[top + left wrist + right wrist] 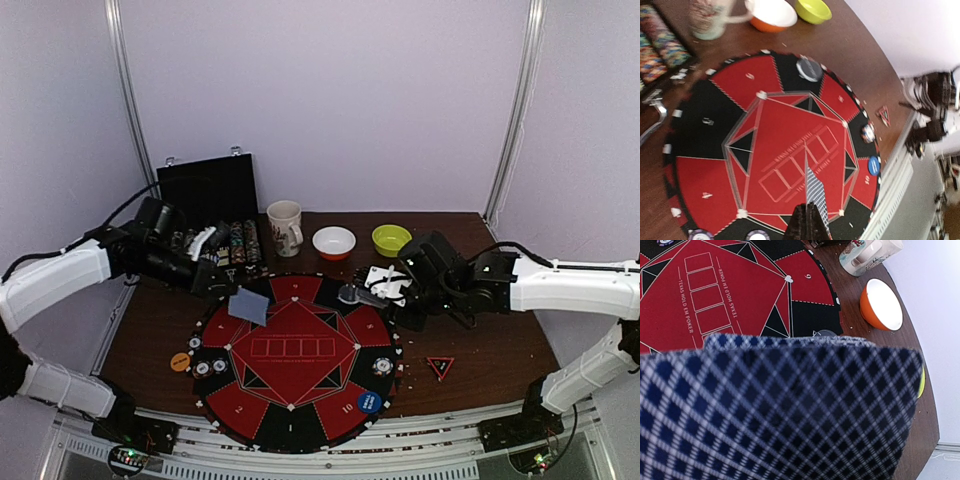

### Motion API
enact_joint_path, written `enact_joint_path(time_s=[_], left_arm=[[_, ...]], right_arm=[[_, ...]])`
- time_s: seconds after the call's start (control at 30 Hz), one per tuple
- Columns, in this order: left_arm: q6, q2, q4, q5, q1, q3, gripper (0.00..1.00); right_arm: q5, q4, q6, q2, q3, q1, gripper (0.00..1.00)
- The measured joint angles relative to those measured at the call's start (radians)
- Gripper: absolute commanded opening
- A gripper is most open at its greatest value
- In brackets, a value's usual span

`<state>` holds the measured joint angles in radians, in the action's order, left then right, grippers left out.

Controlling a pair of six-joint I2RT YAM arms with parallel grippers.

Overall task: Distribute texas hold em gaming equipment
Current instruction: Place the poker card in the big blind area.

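Pinching one blue-grey-backed playing card [248,305] by its edge, left fingers [801,226] could drop it askew; right fingers [382,284] clamp the blue-checked card deck [780,410].

Under the left pincer [230,290], closed on a card [248,306], the mat [300,345] lies bare across its red centre, and that open stretch runs on to the right pincer [358,292], which grips the deck [790,410]. Just beyond the left pincer, the chip rows [235,245] and the upright case [210,195] wall off the far side. Nearer the bases from it, three chips [211,367] and the orange disc [180,362] crowd the mat's rim. Beyond the right pincer stand the mug [285,228], white bowl [334,241] and green bowl [391,239]. On its near side sit a lone chip [383,366], the blue disc [369,402] and the triangle [440,367]; around the triangle the worktop [490,345] is open.
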<state>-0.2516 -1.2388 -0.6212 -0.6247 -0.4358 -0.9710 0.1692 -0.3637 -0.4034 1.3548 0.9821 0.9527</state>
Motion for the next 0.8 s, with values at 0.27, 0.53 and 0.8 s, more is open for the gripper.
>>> enact_joint_path(time_s=[0.27,0.53,0.8], left_arm=[[-0.037,-0.008,0.090,0.002,0.430,0.184,0.00],[-0.008,-0.138,0.130,-0.062,0.569,0.232,0.00],[0.056,-0.290,0.124,0.010,0.586,0.125,0.00]], right_arm=[[-0.002,0.003,-0.019,-0.003,0.000,0.000,0.50],[-0.002,0.002,-0.039,-0.003,0.001,0.000,0.50],[-0.002,0.003,-0.044,-0.003,0.001,0.000,0.50]])
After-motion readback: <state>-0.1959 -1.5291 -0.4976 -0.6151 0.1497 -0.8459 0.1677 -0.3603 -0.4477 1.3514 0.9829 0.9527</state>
